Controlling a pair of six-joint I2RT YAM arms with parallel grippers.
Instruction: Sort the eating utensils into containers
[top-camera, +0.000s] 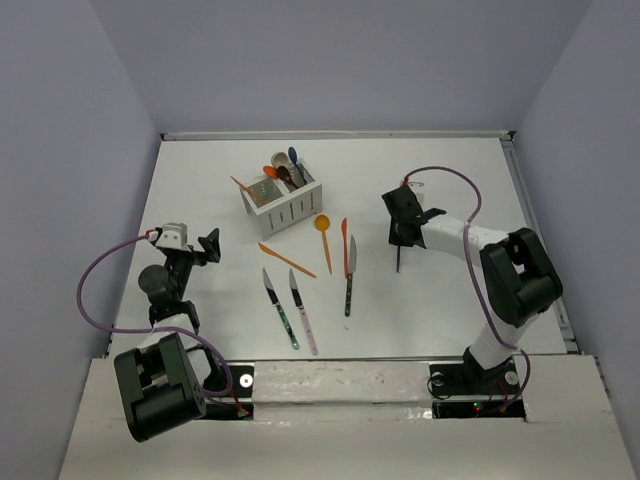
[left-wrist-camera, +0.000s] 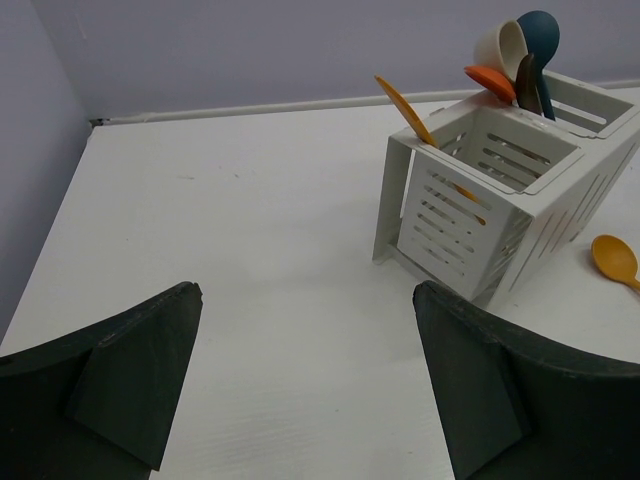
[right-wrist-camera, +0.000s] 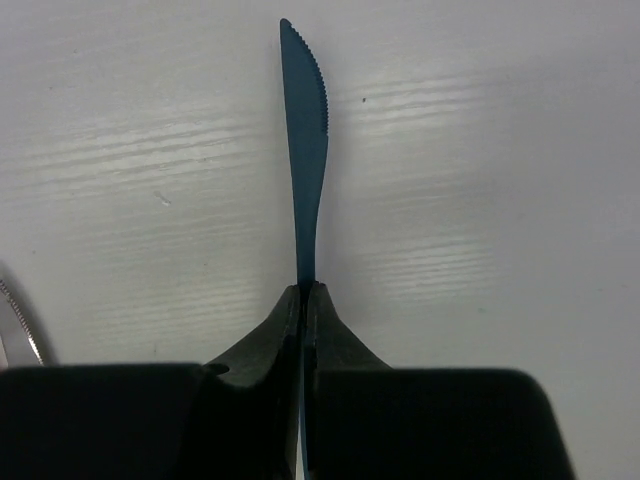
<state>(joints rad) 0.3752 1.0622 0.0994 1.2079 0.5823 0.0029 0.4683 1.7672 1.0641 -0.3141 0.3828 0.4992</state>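
Right wrist view: right claw (right-wrist-camera: 303, 292) hides the blue knife (right-wrist-camera: 306, 150) handle.

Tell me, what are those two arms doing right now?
Right gripper shut on blue knife. Left gripper open, empty. Six utensils loose on the table; caddy holds several spoons. Nothing visibly blocking the way to caddy.

The right gripper (top-camera: 402, 240) holds a dark knife (top-camera: 399, 260) (well apart from the white caddy (top-camera: 293, 213)).

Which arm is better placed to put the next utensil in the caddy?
Right. The right gripper is shut on a blue knife, ready to carry to the caddy; the left gripper is open and empty.
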